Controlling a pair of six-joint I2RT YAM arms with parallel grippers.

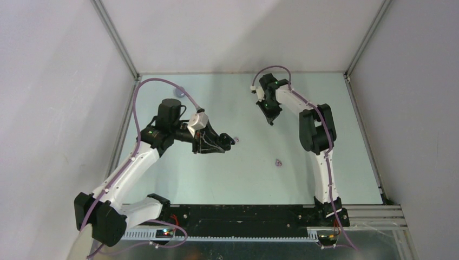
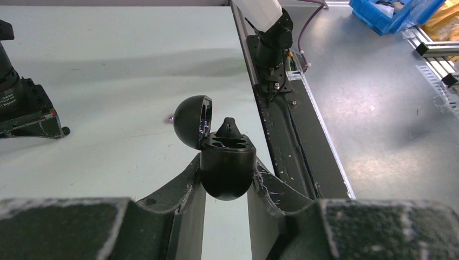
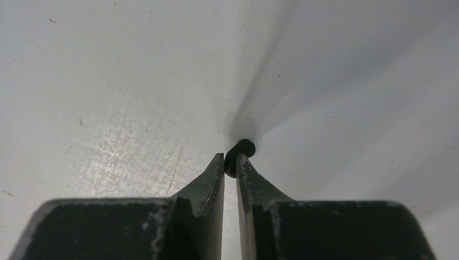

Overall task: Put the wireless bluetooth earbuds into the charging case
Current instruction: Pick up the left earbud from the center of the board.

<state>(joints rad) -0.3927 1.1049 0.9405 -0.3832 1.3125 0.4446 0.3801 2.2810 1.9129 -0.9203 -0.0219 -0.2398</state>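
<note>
Matte table (image 1: 243, 179), left gripper (image 2: 228, 176) clasping rounded black case (image 2: 227, 160), right gripper (image 3: 230, 160) pinching glossy bud (image 3: 242, 147).

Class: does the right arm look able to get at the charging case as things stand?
Probably yes: the left hand holds the case lid open, and nothing stands between it and the right hand, pinching a black earbud.

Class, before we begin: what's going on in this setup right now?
The left gripper holds a black egg-shaped charging case, its lid open, with one black earbud poking up from a slot. The right gripper is pinched on a second black earbud lying on the table. A lilac earbud lies loose on the table between the arms, not yet picked up.
</note>
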